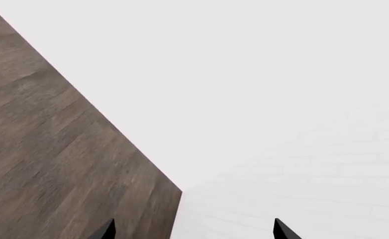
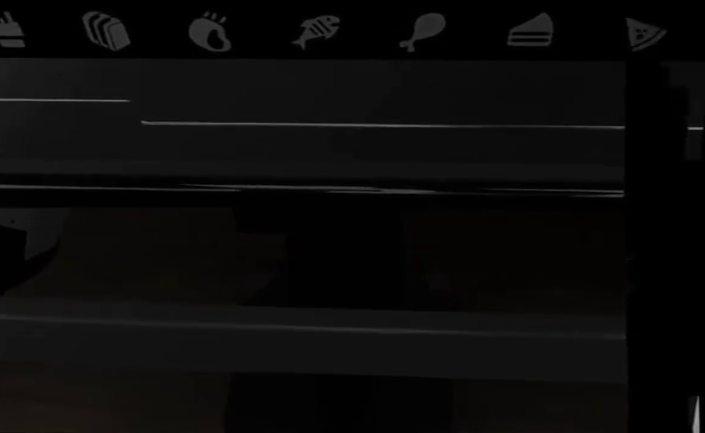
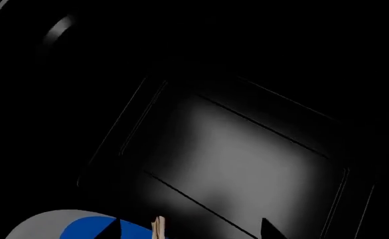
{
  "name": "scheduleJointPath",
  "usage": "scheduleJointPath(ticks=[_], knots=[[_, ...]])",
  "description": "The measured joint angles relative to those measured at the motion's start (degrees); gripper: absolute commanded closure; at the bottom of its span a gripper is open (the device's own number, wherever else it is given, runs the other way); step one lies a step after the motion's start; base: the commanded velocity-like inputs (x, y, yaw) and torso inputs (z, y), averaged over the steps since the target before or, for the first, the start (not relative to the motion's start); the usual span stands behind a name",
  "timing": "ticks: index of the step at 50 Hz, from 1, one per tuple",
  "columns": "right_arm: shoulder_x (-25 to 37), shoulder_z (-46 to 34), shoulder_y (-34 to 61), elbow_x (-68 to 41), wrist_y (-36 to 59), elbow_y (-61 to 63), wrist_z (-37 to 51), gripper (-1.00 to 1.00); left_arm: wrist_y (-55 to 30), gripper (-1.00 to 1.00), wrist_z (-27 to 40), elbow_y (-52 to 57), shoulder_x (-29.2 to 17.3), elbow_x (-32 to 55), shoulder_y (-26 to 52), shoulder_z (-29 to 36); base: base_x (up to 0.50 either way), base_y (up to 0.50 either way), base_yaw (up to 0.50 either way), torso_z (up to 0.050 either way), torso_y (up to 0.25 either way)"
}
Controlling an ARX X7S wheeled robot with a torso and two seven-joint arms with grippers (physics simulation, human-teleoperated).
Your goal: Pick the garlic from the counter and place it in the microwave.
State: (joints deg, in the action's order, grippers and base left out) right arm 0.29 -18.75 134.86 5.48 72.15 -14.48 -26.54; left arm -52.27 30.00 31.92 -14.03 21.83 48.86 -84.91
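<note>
The microwave (image 2: 328,135) fills the head view as a black front with a row of grey food icons (image 2: 316,32) along its top. In the right wrist view my right gripper (image 3: 191,230) faces a dark, dimly lit panel of the microwave (image 3: 241,159). A thin pale-tan sliver of the garlic (image 3: 158,228) stands between its jaws, which are held partly apart around it. The rest of the bulb is hidden below the frame edge. My left gripper (image 1: 194,230) is open and empty, its tips wide apart. The countertop is out of view.
A round grey plate (image 3: 42,224) with a blue patch lies just beside the right gripper's tip. The left wrist view shows a wood-brown cabinet side (image 1: 55,159) against a white brick wall (image 1: 301,164). A faint handle glint (image 3: 60,29) shows on the black appliance.
</note>
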Motion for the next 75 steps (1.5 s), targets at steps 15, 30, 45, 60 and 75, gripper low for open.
scheduleJointPath(ticks=[15, 30, 45, 60, 75], knots=[[0.04, 1.06, 0.00, 14.74, 4.56, 13.17, -13.35, -1.00, 0.45, -1.00, 0.10, -0.10, 0.12, -0.31, -0.16, 0.56, 0.00, 0.00, 0.00, 0.000, 0.000], [0.04, 0.85, 0.01, 21.70, 6.18, 18.65, -20.02, -1.00, 0.54, -1.00, 0.19, -0.24, 0.11, -0.29, -0.16, 0.68, 0.00, 0.00, 0.00, 0.000, -0.001], [0.04, 0.79, -0.01, 23.27, 6.54, 19.85, -21.52, -1.00, 0.08, -1.00, 0.26, -0.07, 0.05, 0.13, -0.09, 0.31, 0.00, 0.00, 0.00, 0.000, 0.000], [0.04, 0.78, -0.02, 23.62, 6.63, 20.12, -21.86, -1.00, 0.21, -1.00, 0.24, -0.09, 0.13, 0.08, -0.31, 0.56, 0.00, 0.00, 0.00, 0.000, 0.000], [0.04, 5.74, -0.01, 10.54, 1.88, 30.33, -8.80, -1.00, 0.66, -1.00, 0.22, -0.04, 0.33, -0.17, -0.61, 1.11, 0.00, 0.00, 0.00, 0.000, 0.000]])
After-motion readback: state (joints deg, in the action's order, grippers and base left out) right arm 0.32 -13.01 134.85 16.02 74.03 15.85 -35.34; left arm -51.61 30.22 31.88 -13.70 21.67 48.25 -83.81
